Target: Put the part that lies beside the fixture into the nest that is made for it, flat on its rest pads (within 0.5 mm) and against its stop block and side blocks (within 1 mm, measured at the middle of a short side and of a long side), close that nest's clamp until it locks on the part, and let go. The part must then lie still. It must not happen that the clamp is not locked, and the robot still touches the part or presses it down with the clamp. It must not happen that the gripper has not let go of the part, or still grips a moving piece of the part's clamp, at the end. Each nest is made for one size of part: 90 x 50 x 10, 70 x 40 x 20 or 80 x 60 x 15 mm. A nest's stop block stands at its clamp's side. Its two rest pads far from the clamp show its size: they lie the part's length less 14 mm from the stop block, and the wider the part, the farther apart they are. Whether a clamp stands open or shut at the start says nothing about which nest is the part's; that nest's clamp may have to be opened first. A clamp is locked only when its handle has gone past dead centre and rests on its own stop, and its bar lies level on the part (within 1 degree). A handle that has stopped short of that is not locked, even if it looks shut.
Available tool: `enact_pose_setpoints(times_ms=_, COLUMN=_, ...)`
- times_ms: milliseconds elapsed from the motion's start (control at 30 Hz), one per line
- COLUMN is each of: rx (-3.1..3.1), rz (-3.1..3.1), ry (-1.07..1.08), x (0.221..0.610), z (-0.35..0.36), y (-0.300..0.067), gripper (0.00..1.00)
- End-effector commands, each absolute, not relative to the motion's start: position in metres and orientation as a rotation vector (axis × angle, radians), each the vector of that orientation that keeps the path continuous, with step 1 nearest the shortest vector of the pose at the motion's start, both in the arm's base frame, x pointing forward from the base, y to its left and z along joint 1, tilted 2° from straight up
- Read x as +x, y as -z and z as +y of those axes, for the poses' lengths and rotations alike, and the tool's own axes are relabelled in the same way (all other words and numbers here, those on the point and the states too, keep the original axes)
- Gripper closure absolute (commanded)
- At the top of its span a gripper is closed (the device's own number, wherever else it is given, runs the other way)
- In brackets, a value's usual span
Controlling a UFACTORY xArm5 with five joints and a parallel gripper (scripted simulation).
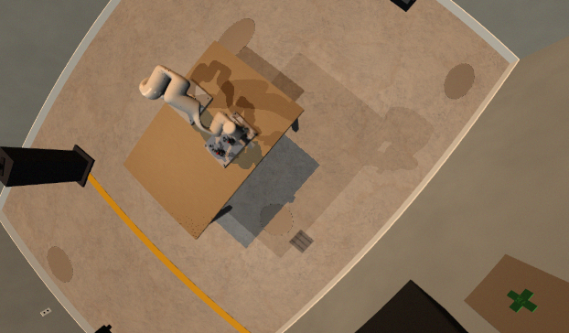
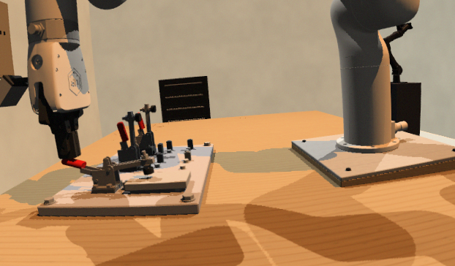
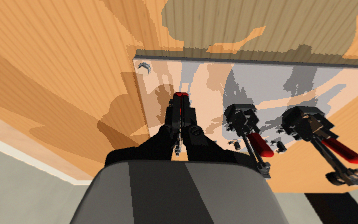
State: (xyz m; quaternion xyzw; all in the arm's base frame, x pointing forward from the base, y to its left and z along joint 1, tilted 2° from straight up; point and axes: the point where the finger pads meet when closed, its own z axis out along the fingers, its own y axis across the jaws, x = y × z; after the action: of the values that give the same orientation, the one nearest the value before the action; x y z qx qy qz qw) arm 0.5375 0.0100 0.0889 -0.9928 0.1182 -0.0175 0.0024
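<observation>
Exterior only: claw (image 2: 69, 155) seemingly atop handle (image 2: 74, 163).

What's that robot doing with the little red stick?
The cream-coloured robot arm's hand is shut and holds nothing; its dark fingertips are pressing down on the red-tipped handle of the nearest clamp on the grey fixture plate. A flat tan block already lies in that nest under the clamp's bar. The other two clamps stand with their red handles up.

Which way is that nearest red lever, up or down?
Down. The nearest lever lies almost level, its bar on the part; the shut pincer presses its tip. Locked: cannot tell.
</observation>
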Motion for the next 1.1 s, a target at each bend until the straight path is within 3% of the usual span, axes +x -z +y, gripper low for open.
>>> enact_pose_setpoints(times_ms=0, rx=-3.114, rz=0.371, ry=0.062, x=0.5389, z=0.0101, y=-0.0902, gripper=1.0)
enact_pose_setpoints(times_ms=1067, rx=-3.114, rz=0.371, ry=0.062, x=0.539, z=0.0101, y=-0.0866, gripper=1.0)
